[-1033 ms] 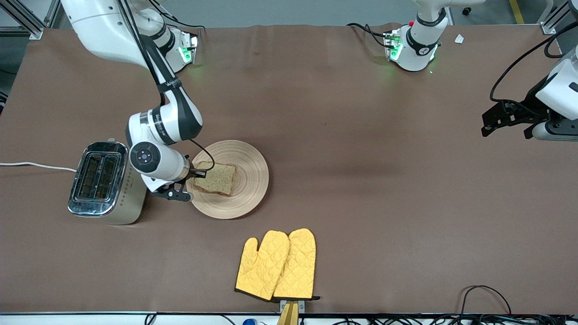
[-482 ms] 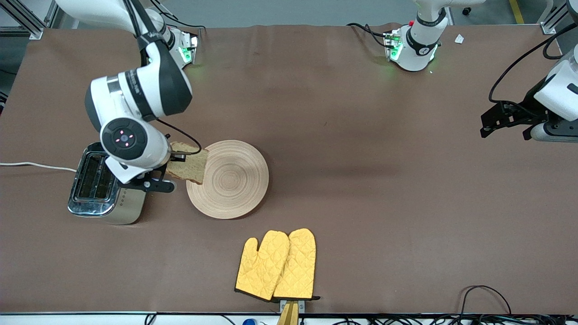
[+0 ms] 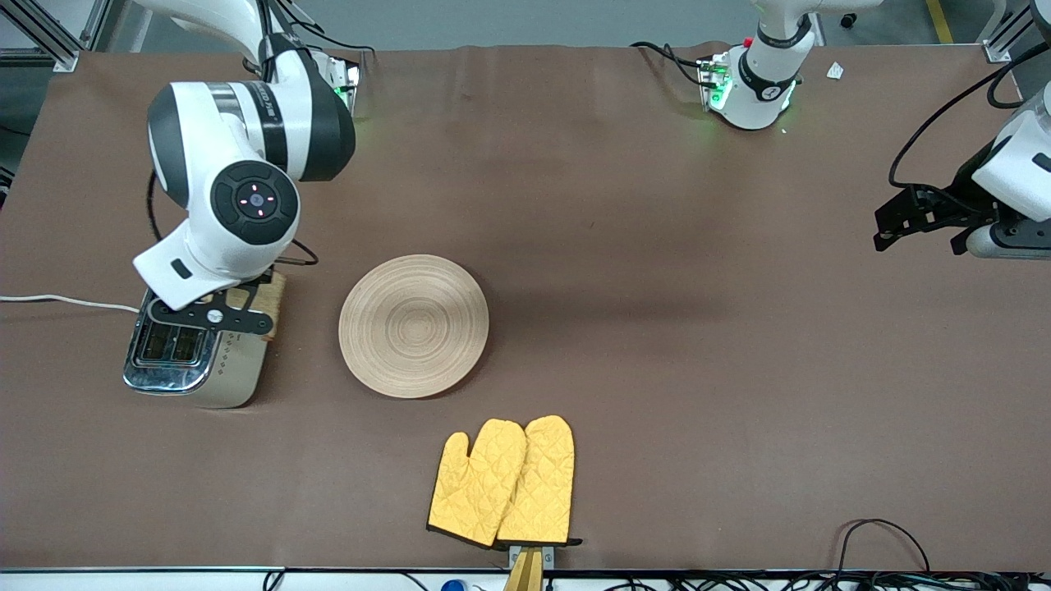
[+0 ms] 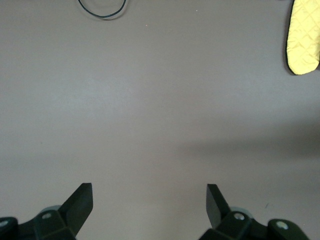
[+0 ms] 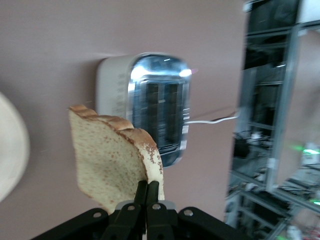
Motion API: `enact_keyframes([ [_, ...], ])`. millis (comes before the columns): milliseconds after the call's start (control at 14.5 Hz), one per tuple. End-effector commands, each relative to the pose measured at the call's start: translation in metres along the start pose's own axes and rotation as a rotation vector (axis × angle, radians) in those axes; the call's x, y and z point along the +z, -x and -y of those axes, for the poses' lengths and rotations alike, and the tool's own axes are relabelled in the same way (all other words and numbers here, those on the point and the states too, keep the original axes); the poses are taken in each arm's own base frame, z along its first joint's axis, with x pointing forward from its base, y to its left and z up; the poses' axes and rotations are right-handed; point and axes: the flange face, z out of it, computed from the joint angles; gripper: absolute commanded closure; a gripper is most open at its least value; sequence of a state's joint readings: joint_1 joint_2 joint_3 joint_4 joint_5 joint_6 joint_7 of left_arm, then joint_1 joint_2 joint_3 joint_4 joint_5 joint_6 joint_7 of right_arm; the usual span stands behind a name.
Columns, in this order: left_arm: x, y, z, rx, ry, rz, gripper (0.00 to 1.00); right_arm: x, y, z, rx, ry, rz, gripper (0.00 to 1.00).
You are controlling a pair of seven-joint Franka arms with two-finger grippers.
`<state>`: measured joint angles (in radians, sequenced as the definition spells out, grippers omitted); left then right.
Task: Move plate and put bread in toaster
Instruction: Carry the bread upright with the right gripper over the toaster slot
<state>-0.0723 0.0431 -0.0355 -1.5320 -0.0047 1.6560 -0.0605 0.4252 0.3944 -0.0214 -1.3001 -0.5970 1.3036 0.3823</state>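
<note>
My right gripper (image 5: 148,192) is shut on one edge of the bread (image 5: 110,160) and holds the slice in the air over the toaster (image 5: 155,115). In the front view the right wrist covers most of the bread (image 3: 277,294), which hangs above the toaster (image 3: 189,361) at the edge nearest the plate. The plate (image 3: 414,326) lies bare on the table beside the toaster, toward the left arm's end. Its rim also shows in the right wrist view (image 5: 10,150). My left gripper (image 3: 891,226) waits open and empty above the table at the left arm's end; it also shows in its own wrist view (image 4: 150,190).
A pair of yellow oven mitts (image 3: 505,483) lies nearer to the front camera than the plate; one mitt shows in the left wrist view (image 4: 303,35). The toaster's white cord (image 3: 66,301) runs off toward the right arm's end of the table.
My right gripper has lifted the bread off the plate and carried it over the toaster. The plate is now bare. The left arm has not moved.
</note>
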Motion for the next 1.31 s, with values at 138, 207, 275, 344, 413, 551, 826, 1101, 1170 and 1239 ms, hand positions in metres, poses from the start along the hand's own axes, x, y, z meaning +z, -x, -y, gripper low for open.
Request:
enact_keyframes([
  [138,-0.003,-0.002,0.000,-0.021,-0.019,-0.002,0.00,0.018,-0.006,-0.007,0.033,0.284,-0.059,1.00],
  [207,-0.003,-0.002,0.000,-0.021,-0.019,-0.002,0.00,0.024,-0.007,-0.005,0.047,0.302,-0.052,1.00],
  [275,-0.003,-0.002,0.000,-0.018,-0.019,-0.002,0.00,0.035,-0.009,0.002,0.035,0.333,-0.037,1.00],
  [344,-0.002,-0.002,0.000,-0.018,-0.019,0.000,0.00,0.048,-0.009,0.008,0.021,0.376,-0.023,1.00],
  [413,-0.002,-0.002,0.001,-0.018,-0.019,0.000,0.00,0.056,-0.008,0.012,0.023,0.389,-0.014,1.00],
  [551,-0.002,-0.002,0.000,-0.017,-0.019,0.000,0.00,0.067,-0.012,0.020,0.021,0.402,0.000,1.00],
  [826,-0.002,-0.002,0.001,-0.018,-0.019,0.000,0.00,0.089,-0.021,0.022,0.019,0.419,0.037,1.00],
  [1101,-0.002,-0.002,0.000,-0.021,-0.019,0.000,0.00,0.113,-0.031,0.013,0.025,0.418,0.075,1.00],
  [1170,-0.002,-0.001,-0.001,-0.020,-0.019,0.001,0.00,0.118,-0.035,0.012,0.030,0.414,0.083,1.00],
  [1239,-0.002,-0.001,-0.001,-0.020,-0.019,0.001,0.00,0.126,-0.038,0.015,0.032,0.416,0.094,1.00],
])
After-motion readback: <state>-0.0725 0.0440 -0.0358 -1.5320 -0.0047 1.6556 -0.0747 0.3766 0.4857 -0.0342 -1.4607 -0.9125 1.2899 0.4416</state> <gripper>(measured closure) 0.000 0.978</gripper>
